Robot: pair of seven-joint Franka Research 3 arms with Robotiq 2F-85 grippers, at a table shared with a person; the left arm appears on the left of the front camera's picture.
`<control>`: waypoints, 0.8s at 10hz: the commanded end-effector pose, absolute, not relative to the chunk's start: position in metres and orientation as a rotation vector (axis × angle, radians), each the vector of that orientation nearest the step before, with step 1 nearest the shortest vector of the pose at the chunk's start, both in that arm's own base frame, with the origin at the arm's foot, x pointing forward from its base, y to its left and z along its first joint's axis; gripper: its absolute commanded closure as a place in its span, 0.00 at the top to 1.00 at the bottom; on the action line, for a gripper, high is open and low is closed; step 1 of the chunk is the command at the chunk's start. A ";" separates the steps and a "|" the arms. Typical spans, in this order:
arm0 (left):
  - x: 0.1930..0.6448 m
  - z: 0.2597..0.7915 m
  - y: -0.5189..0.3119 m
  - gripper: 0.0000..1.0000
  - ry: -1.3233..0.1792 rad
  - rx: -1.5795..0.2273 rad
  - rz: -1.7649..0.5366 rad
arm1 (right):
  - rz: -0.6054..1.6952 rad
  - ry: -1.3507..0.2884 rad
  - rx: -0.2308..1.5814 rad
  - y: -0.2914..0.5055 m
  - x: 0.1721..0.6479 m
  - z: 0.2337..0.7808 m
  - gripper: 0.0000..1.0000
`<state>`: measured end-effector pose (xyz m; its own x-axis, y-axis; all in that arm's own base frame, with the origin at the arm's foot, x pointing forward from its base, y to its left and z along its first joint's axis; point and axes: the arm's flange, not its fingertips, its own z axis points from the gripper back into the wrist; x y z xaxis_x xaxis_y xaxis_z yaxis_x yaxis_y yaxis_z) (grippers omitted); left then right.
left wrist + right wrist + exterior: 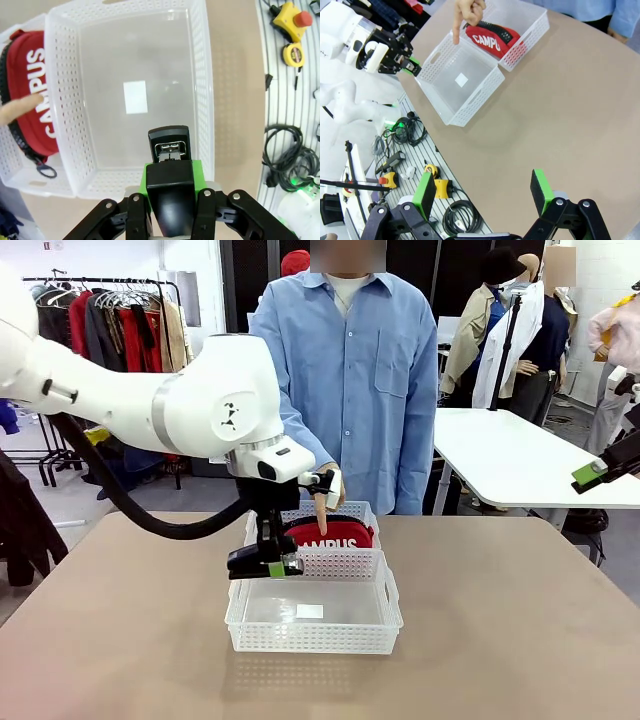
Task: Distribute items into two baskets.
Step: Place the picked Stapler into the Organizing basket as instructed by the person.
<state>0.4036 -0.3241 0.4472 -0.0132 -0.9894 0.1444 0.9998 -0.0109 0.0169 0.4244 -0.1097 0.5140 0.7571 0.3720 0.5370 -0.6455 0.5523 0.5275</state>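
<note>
- Here, the larger basket (314, 615) is being seen nearest on the table (500, 640), with its inside bare except for a white label.
- Just above its left rim, the black stapler (169, 145) is being held clamped in the left gripper (268, 566).
- Directly behind, touching it, the smaller basket (355, 512) is being occupied by the red pouch (333, 533).
- The person's hand (322, 502) is being pointed down with one finger at the pouch.
- The right gripper (485, 192) is being kept with jaws spread wide and nothing between them, well apart from both baskets.
</note>
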 end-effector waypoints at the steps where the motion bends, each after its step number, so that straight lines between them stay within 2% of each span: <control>1: 0.411 0.442 -0.337 0.00 -0.142 -0.115 -1.606 | 0.626 -0.384 0.776 -0.109 0.427 0.518 1.00; 8: 0.422 0.409 -0.364 0.00 -0.136 -0.102 -1.643 | 0.626 -0.384 0.776 -0.109 0.427 0.518 1.00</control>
<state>0.4143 -0.3639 0.4109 -0.0677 -0.9863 0.1504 0.9977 -0.0681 0.0030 0.4245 -0.1097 0.5140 0.7571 0.3721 0.5369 -0.6455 0.5522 0.5276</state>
